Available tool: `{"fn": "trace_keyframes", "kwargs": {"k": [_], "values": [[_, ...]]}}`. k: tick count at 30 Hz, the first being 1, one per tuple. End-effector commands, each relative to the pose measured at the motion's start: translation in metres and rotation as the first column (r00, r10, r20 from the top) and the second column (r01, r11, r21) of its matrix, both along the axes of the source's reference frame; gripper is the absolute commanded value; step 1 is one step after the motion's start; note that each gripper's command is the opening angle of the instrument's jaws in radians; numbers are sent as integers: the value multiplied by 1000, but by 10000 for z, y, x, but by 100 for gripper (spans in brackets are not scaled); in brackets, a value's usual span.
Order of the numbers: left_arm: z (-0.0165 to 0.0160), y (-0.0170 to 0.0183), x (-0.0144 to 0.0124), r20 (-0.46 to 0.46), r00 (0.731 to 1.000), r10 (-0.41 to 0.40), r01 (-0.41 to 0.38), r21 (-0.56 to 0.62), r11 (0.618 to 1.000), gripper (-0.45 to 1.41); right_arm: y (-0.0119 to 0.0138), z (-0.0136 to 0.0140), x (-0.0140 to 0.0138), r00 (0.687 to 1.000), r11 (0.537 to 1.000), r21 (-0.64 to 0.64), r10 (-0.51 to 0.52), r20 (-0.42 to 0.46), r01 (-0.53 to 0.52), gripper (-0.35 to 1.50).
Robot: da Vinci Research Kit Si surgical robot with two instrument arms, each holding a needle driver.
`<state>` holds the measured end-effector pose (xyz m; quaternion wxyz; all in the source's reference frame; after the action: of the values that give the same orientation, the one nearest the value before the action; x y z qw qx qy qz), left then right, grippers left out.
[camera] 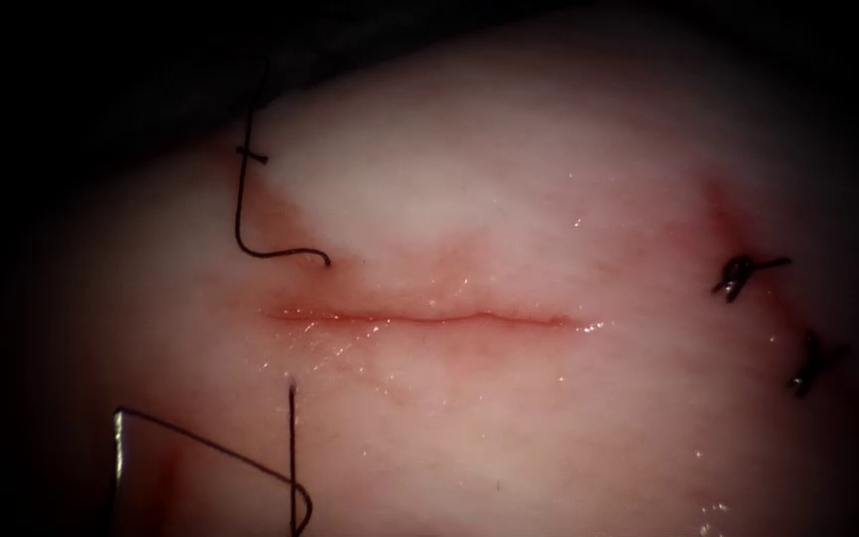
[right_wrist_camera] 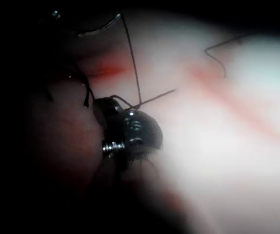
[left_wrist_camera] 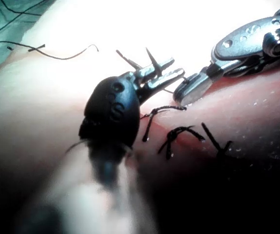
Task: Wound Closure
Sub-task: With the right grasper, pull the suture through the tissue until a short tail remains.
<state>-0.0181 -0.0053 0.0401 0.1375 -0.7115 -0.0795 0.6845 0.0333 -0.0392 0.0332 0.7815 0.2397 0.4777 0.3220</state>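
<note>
Needle [camera: 118,452] sits between the left tool's jaws, near and left of the cut [camera: 429,319], trailing thread [camera: 221,452]; left tool [left_wrist_camera: 167,75] jaws slightly parted beside the knots [left_wrist_camera: 176,136]; right tool [left_wrist_camera: 192,91] grip cannot be told

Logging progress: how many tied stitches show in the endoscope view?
2. One tied stitch sits on the tissue beyond the right end of the cut; the other lies below it, further right. The dark margins may hide more.
</note>
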Motion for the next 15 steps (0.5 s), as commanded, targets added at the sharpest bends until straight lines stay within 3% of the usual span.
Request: {"fn": "trace_keyframes", "kwargs": {"k": [1,3,4,5,6,7,10,15], "values": [[2,9,-4,1,1000,0,0,-2,1000,-45,11,-7,16,1000,1000,-20,0,-29,-1,-35],[0,10,-3,1,1000,0,0,0,1000,-45,15,-7,16,999,1000,-27,-2,-48,1,-35],[-1,12,-2,2,1000,0,0,3,1000,-45,20,-7,16,998,1000,-25,10,-64,-11,-16],[-3,14,0,-1,1000,2,-2,7,1000,-45,26,-6,14,996,999,-37,25,-80,-28,31],[-5,20,6,-7,1000,-11,11,15,1000,-45,41,-3,10,994,995,-83,38,-107,-47,110],[-6,25,11,-12,1000,-27,28,22,999,-45,49,-2,7,992,993,-103,43,-115,-55,126],[-8,39,30,-22,995,-95,96,43,994,-45,70,3,-2,990,987,-148,44,-132,-63,138],[-9,58,67,-46,983,-180,182,25,983,-45,84,7,-12,990,983,-177,28,-136,-52,140]]}}
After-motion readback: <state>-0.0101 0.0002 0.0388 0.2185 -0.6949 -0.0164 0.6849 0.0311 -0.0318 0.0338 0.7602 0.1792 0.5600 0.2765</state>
